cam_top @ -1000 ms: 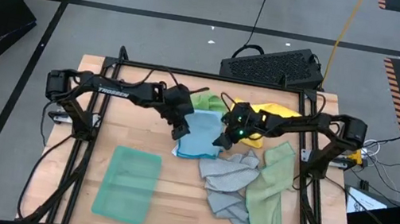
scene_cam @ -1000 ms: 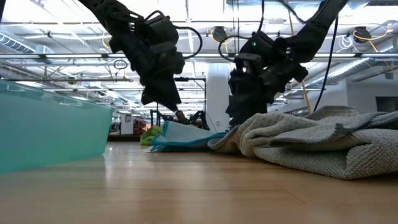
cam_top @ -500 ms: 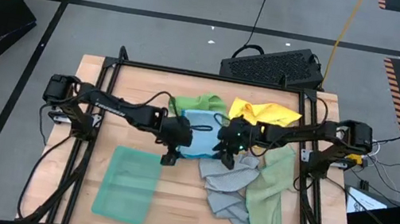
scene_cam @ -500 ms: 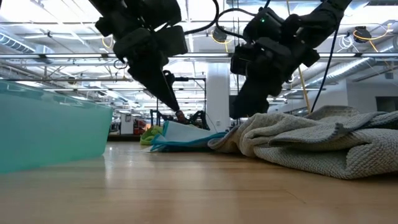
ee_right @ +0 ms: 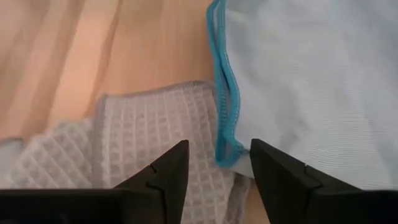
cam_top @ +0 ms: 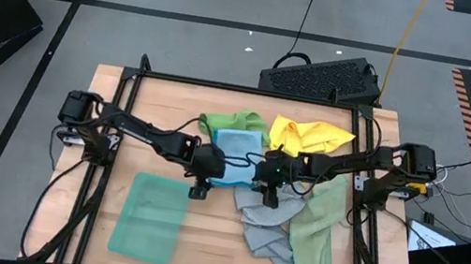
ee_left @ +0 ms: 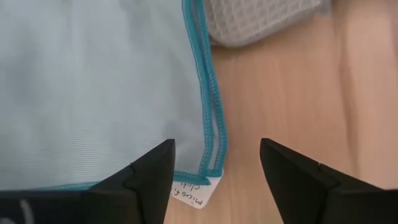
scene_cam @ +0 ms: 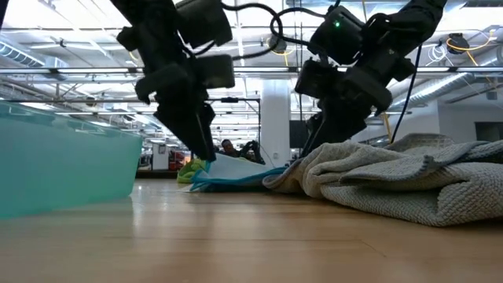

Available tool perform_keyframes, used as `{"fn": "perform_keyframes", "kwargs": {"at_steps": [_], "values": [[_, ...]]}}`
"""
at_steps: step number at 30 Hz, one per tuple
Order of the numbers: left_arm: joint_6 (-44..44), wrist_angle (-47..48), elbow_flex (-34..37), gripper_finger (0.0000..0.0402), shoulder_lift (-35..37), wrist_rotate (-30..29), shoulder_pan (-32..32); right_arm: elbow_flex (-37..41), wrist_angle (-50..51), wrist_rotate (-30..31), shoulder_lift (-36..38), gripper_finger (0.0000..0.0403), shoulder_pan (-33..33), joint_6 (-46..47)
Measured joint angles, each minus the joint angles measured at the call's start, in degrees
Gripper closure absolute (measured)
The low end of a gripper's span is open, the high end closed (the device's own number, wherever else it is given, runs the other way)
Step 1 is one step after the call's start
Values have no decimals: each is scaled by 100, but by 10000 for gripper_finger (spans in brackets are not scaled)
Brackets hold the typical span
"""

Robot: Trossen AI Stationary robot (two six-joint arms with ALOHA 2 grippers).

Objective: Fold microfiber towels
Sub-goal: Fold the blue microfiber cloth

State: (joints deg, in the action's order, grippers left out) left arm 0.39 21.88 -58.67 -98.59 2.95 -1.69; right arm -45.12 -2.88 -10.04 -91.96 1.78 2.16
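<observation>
A folded light blue towel (cam_top: 238, 151) lies flat mid-table. Its near right part lies on a crumpled grey towel (cam_top: 267, 220). My left gripper (ee_left: 216, 152) is open, its fingers standing on either side of the towel's near left corner (ee_left: 213, 169), where a small white label (ee_left: 200, 193) sticks out. My right gripper (ee_right: 217, 152) is open over the near right corner (ee_right: 227, 153), which rests on the grey waffle cloth (ee_right: 143, 143). In the high view the left gripper (cam_top: 199, 186) and right gripper (cam_top: 268, 194) flank the towel's near edge.
A teal plastic bin stands near left. A pale sage towel (cam_top: 319, 232) stretches along the right side. Bright green (cam_top: 233, 120) and yellow (cam_top: 311, 135) towels lie crumpled at the far side. Bare wood (cam_top: 209, 242) shows between the teal bin and the grey towel.
Both grippers have gone toward the table's near edge, from the light blue towel's middle to its near corners, rolling their wrists and sinking slightly. The light blue towel has stayed where it was.
</observation>
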Motion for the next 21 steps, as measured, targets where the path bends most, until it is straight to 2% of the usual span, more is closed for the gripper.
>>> {"fn": "perform_keyframes", "kwargs": {"at_steps": [6,12,17,21], "values": [[64,-136,0,167,-155,-170,2,0,16,406,-33,250,-3,-668],[268,-287,0,166,-161,-307,4,16,-43,388,-127,259,-5,-954],[235,-349,0,145,-170,-384,-31,113,-378,268,-232,266,-13,-954],[239,-423,4,123,-235,-464,-86,149,-444,151,-393,298,-13,-950]]}}
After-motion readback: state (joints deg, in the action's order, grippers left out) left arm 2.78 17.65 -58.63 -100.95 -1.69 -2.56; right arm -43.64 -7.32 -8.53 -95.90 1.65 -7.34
